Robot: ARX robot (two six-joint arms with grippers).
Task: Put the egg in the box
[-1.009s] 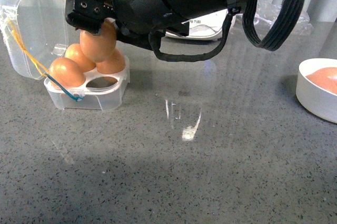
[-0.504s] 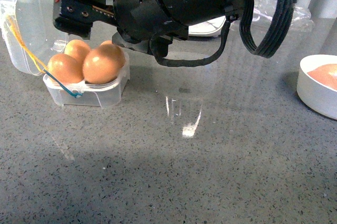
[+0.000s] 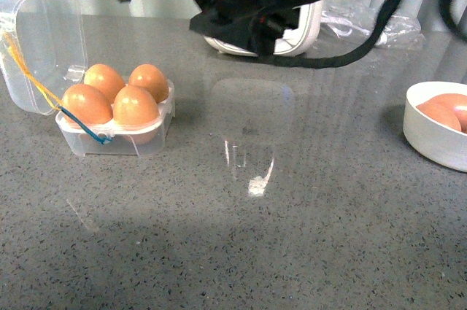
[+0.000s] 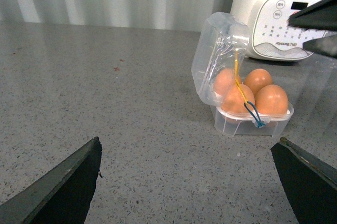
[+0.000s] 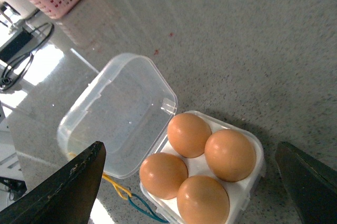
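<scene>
Front view shows the egg (image 3: 135, 106) seated in the near right slot of the box (image 3: 120, 144). Your right gripper (image 5: 189, 143) and left gripper (image 4: 189, 139) both gape wide, empty; lift the right straight up, clear of the lid (image 3: 40, 40).

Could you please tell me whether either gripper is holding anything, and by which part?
Nothing is held: the left gripper and the right gripper are both open and empty.

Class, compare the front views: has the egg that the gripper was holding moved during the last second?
Yes. The egg has come down from above the box into its near right slot, which stood empty before.
</scene>
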